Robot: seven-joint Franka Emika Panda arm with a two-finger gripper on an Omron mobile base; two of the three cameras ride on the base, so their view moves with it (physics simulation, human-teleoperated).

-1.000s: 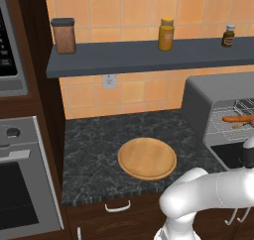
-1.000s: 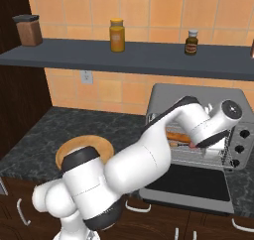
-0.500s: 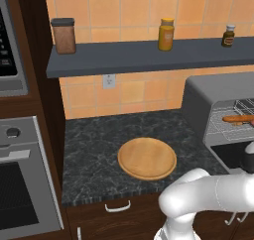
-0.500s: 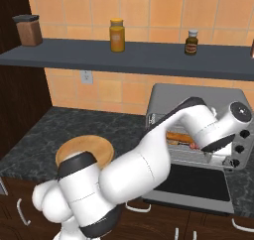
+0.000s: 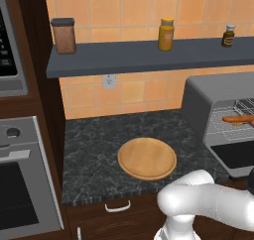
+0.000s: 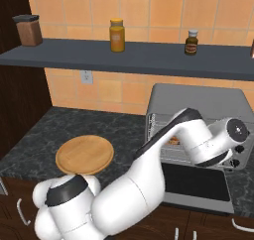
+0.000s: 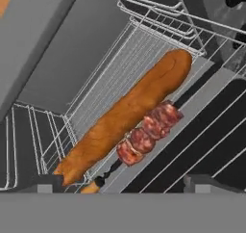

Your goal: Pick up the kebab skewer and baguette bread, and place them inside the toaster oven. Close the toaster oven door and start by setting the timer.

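Baguette bread (image 7: pixel 129 115) and kebab skewer (image 7: pixel 146 135) lie touching side by side on the toaster oven (image 6: pixel 208 102) rack, long axes running away from the pincer (image 7: pixel 122 181), jaws wide, empty; door still down below.

Base views flank toaster oven (image 6: pixel 198 115); hand view looks in from outside.

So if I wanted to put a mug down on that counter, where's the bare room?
The dark counter is bare around the round wooden board, most widely between it and the tall cabinet on the left. It is crowded at the toaster oven: the door hangs open, with the baguette bread and kebab skewer on its rack.
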